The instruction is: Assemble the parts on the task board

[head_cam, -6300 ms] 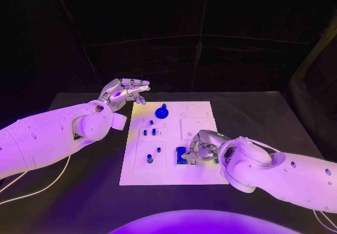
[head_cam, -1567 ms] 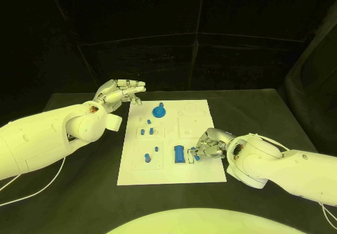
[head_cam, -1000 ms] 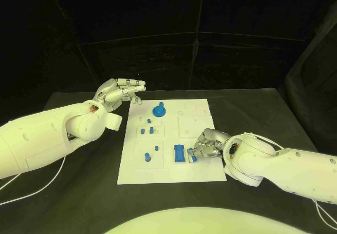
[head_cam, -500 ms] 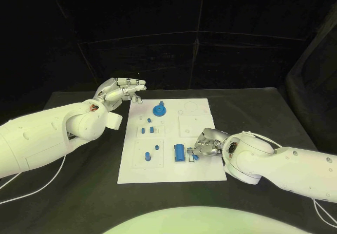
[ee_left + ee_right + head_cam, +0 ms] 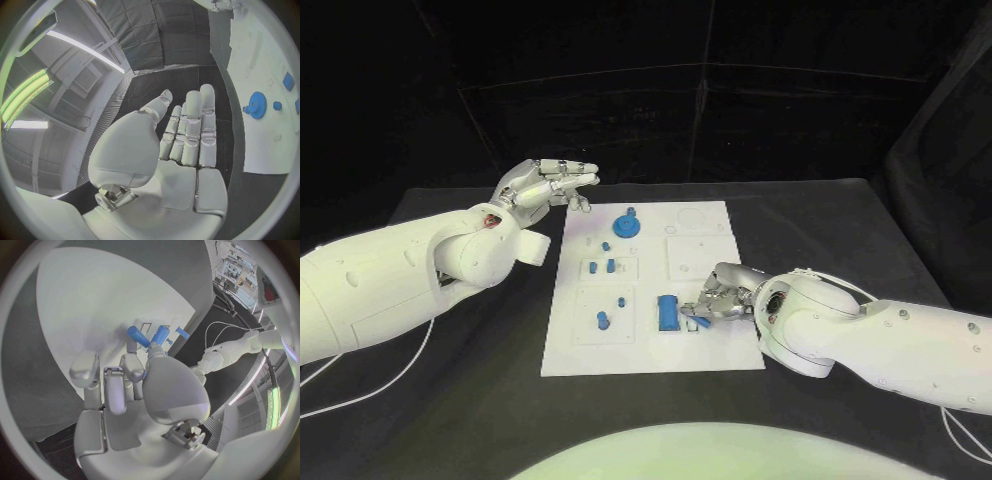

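A small blue part (image 5: 697,322) is pinched in the fingertips of the right hand (image 5: 720,297), low over the near right area of the task board (image 5: 718,355), its long axis slanted. Just beside it stands a larger blue block (image 5: 669,314). The left hand (image 5: 548,185) hovers beyond the board's far left corner, loosely spread and holding nothing. The tabletop (image 5: 848,230) is black.

Bright overhead light, dark backdrop. Glare on white task board (image 5: 655,290). Heavy fisheye bending at wrist-view rims.
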